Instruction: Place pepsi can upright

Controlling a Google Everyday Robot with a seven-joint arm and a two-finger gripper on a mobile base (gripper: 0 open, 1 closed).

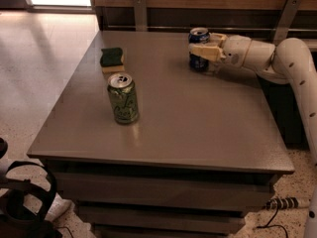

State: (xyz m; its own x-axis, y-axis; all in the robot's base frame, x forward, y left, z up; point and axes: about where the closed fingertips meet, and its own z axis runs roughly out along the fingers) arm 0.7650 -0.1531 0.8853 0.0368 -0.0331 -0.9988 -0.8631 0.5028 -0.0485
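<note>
The pepsi can (197,59) is dark blue with a silver top and stands upright on the grey table (198,123) near its far right edge. My gripper (202,47) reaches in from the right on a white arm and its fingers (204,51) sit around the can's upper half, opening. The can's base rests on the tabletop.
A green can (123,99) stands upright at the table's left middle. A green and yellow sponge (112,59) lies behind it at the far left. A wooden wall with metal brackets runs behind the table. Cables and a power strip (282,203) lie on the floor at right.
</note>
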